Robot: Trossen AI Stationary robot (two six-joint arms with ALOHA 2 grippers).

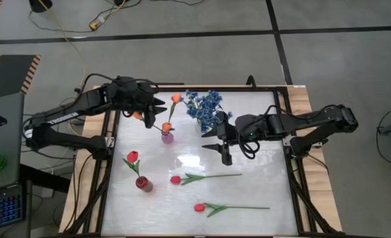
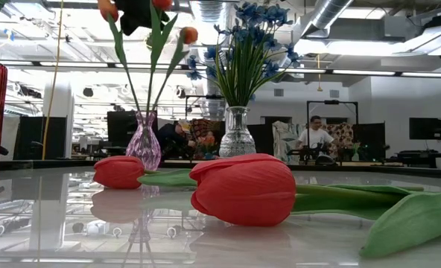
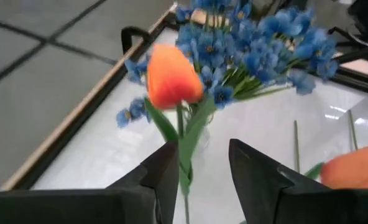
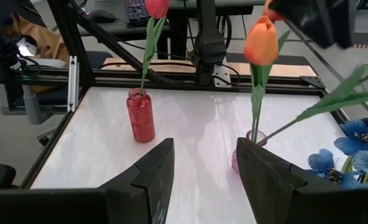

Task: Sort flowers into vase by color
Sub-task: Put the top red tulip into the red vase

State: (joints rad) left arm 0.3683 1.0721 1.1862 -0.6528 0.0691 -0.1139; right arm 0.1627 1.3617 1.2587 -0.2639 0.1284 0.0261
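A: Where is the left tool [image 1: 157, 106]?
B: Above the pink vase [image 1: 167, 137] near the worktop's [image 1: 261, 158] far edge, by the left side. Its fingers stand parted just short of an orange tulip's [image 3: 173, 78] stem; that stem goes down into the pink vase.
A: And the right tool [image 1: 216, 144]?
B: Open and empty, near the middle of the worktop, just beside the clear vase of blue blossoms [image 1: 204, 106].
A: The red ones?
B: One red tulip [image 1: 132, 157] stands in the red vase [image 1: 143, 183] by the left edge; two more [image 1: 176, 179] [image 1: 199, 207] lie flat toward the near edge.
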